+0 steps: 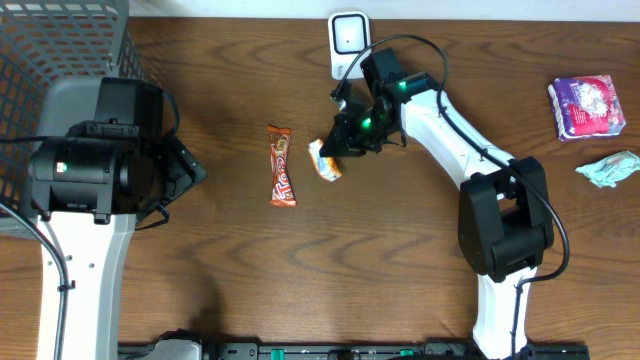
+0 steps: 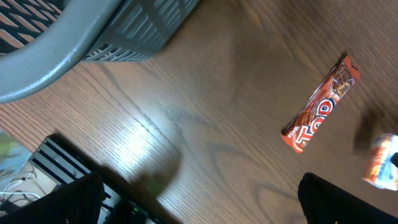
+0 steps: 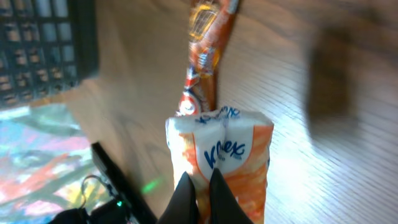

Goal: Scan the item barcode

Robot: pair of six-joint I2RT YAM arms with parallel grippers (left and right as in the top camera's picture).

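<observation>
- The right gripper (image 1: 343, 140) was clamped shut on the tissue pack (image 1: 325, 160), an orange and white packet with blue "Kleenex" lettering.
- In the right wrist view the two dark fingers (image 3: 185, 198) pinched the near end of the pack, with the rest of it standing out beyond them toward 12 o'clock.
- From overhead the pack sat near the middle of the table (image 1: 230, 260), at about 7 o'clock from the white scanner (image 1: 347, 38), which stood at the table's 12 o'clock edge. The two were apart.
- Whether the pack rested on the wood or hung just above it could not be told.
- An orange candy bar (image 1: 282, 165) lay flat on the table at 9 o'clock from the pack, near it but not touching, with its long axis running 12 to 6 o'clock.
- The left gripper (image 1: 190, 172) stood wide open and held nothing. The left wrist view showed its two dark fingers at the bottom corners with bare wood between them.
- The left gripper was well apart from the candy bar, at 9 o'clock from it.
- A grey mesh basket (image 1: 60, 50) filled the 10 o'clock corner of the table, beside the left arm.
- A purple packet (image 1: 585, 106) lay at the 2 o'clock side of the table, with a crumpled teal wrapper (image 1: 610, 168) just at 5 o'clock from it.
</observation>
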